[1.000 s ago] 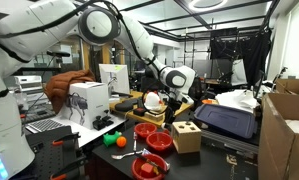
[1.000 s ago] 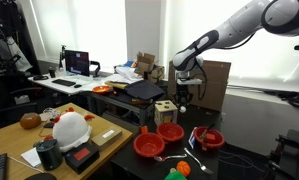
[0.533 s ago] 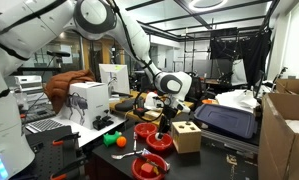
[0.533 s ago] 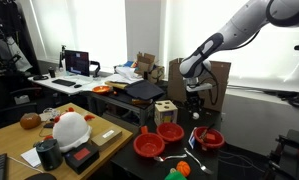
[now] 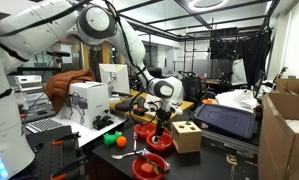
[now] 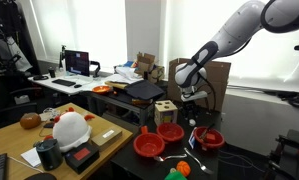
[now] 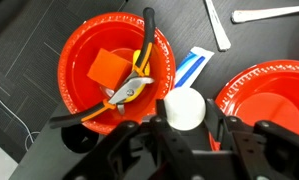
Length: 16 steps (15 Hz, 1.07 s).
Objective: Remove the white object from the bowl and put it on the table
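the hand (image 7: 187, 124) grips the small rounded white object (image 7: 184, 106); dropped here, it may roll into the red plastic bowl (image 7: 74, 48) just beside the hand.

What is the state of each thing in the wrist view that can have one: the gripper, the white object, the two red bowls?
gripper: shut on the white object.
white object: held, out of both bowls, over the dark table; clear of the table.
left red bowl: filled, holds pliers and an orange block.
right red bowl: partly in view, visible part empty.
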{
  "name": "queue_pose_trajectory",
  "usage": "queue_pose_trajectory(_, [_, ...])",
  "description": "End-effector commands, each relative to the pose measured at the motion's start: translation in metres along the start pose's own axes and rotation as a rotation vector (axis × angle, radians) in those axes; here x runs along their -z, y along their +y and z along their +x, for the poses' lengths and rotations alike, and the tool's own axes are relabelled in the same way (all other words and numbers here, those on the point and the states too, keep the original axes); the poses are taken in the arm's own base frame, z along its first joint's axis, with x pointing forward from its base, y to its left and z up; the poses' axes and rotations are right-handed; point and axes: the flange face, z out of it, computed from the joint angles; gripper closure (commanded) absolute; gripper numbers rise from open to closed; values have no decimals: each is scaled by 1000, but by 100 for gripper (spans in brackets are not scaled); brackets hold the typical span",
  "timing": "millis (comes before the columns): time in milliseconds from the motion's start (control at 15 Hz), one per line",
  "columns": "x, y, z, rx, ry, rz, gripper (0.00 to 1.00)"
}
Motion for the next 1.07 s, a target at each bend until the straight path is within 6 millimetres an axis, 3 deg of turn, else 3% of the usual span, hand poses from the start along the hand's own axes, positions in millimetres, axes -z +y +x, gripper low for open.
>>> queue_pose_trajectory(0, [-4, -14, -15, 50, 0, 8, 83])
queue_pose_trajectory(400, [-5, -59, -44, 183, -7, 64, 83])
queue_pose_trajectory(800, [-35, -130, -90, 348, -61, 43, 83])
queue_pose_trajectory(1000, [-49, -151, -108, 394, -86, 21, 83])
